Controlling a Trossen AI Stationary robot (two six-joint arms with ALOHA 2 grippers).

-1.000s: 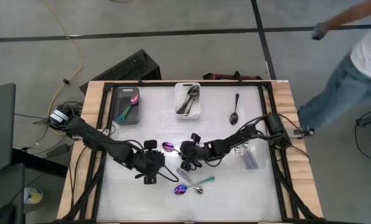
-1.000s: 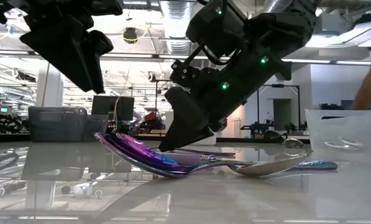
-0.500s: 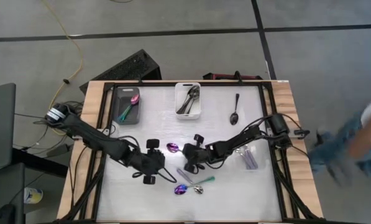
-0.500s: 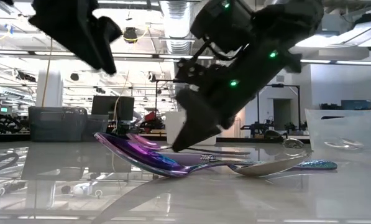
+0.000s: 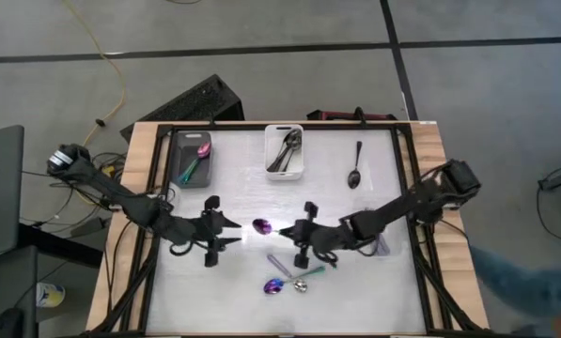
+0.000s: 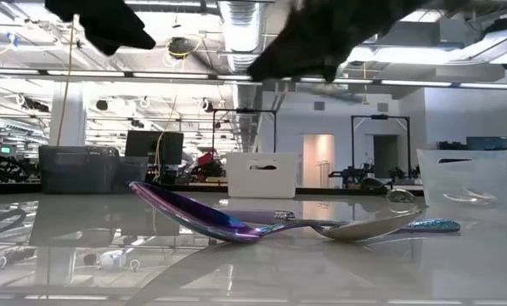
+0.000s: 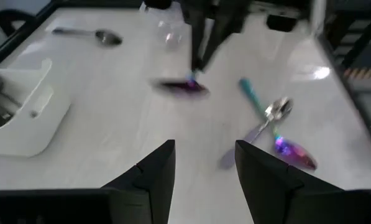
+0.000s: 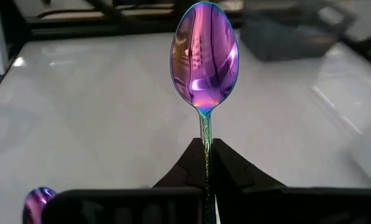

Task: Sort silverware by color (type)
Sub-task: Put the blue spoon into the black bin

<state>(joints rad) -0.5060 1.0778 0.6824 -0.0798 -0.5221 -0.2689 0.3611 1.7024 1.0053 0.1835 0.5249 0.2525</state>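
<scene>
My right gripper (image 5: pixel 289 231) hangs over the middle of the table, shut on an iridescent purple spoon (image 8: pixel 205 56) whose bowl (image 5: pixel 261 225) points toward the left arm. My left gripper (image 5: pixel 231 232) faces it from the table's left, open, with nothing between its fingers (image 7: pixel 163 180). Nearer the front edge lie another purple spoon (image 5: pixel 273 285) with a teal handle and a silver spoon (image 5: pixel 300 284), crossing each other flat on the table. A black spoon (image 5: pixel 354 171) lies at the far right. In the low view both arms show only as dark shapes at the top. My right gripper pinches the purple spoon's slim handle (image 8: pixel 205 148) between its two fingers (image 8: pixel 230 169), a little behind the bowl. The fingers come from the table's right, slanting down, and lie along the handle. The spoon sticks out ahead of the fingertips, bowl foremost, lifted clear of the table.
A grey bin (image 5: pixel 180 176) at the far left holds a purple spoon. A white bin (image 5: pixel 270 172) at the far middle holds dark and silver spoons. A clear bin (image 5: pixel 379 244) stands at the right. The silver one of the crossed spoons has a slim pale handle. A blurred person (image 5: pixel 529 272) passes beyond the table's right side.
My right gripper has risen, lifting the purple spoon clear of the table and carrying it a little toward the table's right. My left gripper has risen too and drawn back toward the left edge, tipping up nearer to level. The crossed spoons have stayed put.
</scene>
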